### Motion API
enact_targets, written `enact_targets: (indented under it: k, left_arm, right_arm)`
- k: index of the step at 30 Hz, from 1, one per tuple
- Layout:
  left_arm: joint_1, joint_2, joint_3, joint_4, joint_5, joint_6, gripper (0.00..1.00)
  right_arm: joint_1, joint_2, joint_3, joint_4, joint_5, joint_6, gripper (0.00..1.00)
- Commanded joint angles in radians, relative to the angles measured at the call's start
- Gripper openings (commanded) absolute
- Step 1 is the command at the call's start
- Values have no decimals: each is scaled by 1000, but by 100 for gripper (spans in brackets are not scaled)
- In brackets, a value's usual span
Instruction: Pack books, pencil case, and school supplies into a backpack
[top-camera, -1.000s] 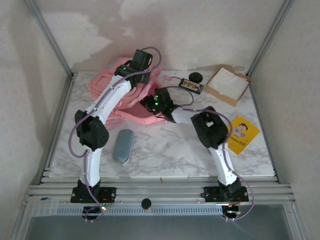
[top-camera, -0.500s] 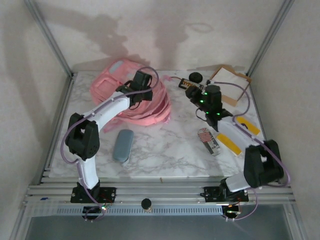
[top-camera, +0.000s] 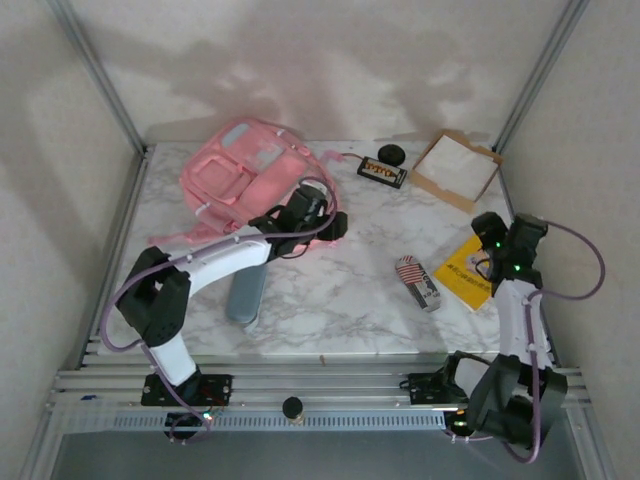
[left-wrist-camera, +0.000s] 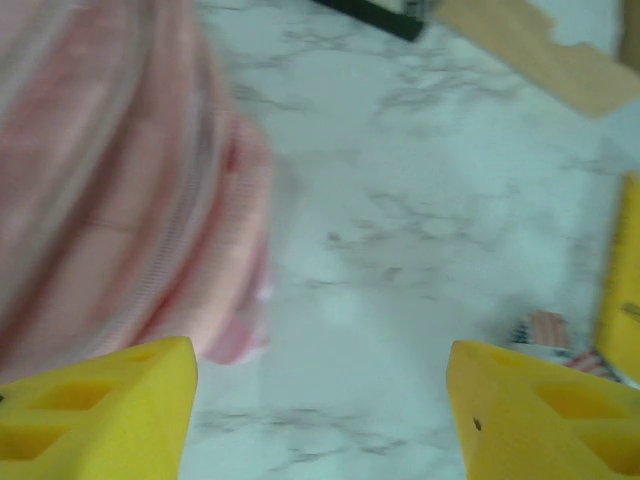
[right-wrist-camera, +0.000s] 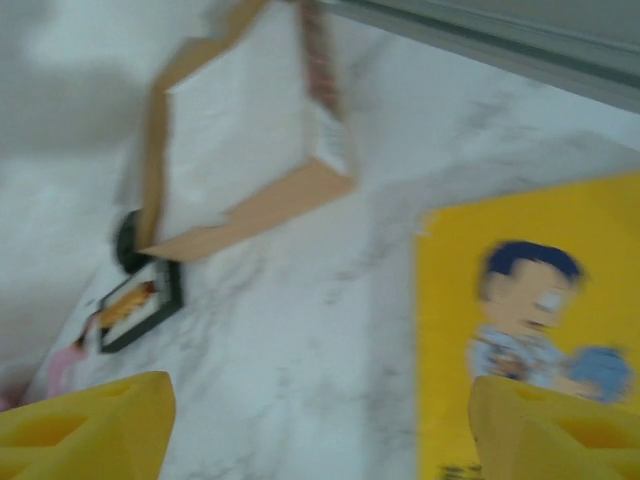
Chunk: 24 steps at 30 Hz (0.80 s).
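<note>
Slumping soft pink backpack (top-camera: 235, 175), flat thin yellow book (right-wrist-camera: 530, 330), left hand (left-wrist-camera: 320, 410) wide, right hand (right-wrist-camera: 320, 430) wide.

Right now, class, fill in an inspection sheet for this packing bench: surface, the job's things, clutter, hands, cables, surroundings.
Surface: marble table, no spills seen.
Job's things: pink backpack at back left; grey pencil case front left, partly under the left arm; flag-striped pack beside a yellow book at right. All lie outside the backpack.
Clutter: cardboard tray, black item with orange marks, black round object, all along the back edge.
Hands: left hand open beside the backpack, holding nothing; right hand open at the yellow book's edge, holding nothing.
Cables: a purple cable loops off each arm.
Surroundings: aluminium rail at the near edge, pale walls; nothing else seen.
</note>
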Motion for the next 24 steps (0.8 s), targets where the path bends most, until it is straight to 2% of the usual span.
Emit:
enact_targets:
  k: [1, 8, 14, 20, 24]
  left_arm:
    - [-46, -3, -12, 93, 19, -75, 68]
    - [-103, 27, -3, 170, 31, -138, 70]
    - [-116, 55, 6, 196, 38, -172, 71]
    - [-118, 76, 27, 200, 33, -196, 72]
    - [-118, 81, 29, 233, 32, -226, 74]
  right_arm:
    - [-80, 23, -60, -59, -79, -9, 83]
    - [-158, 143, -137, 1, -110, 3, 94]
    - [-168, 220, -126, 28, -58, -25, 99]
    - [-157, 335, -78, 77, -107, -59, 99]
    - [-85, 400, -29, 94, -125, -67, 99]
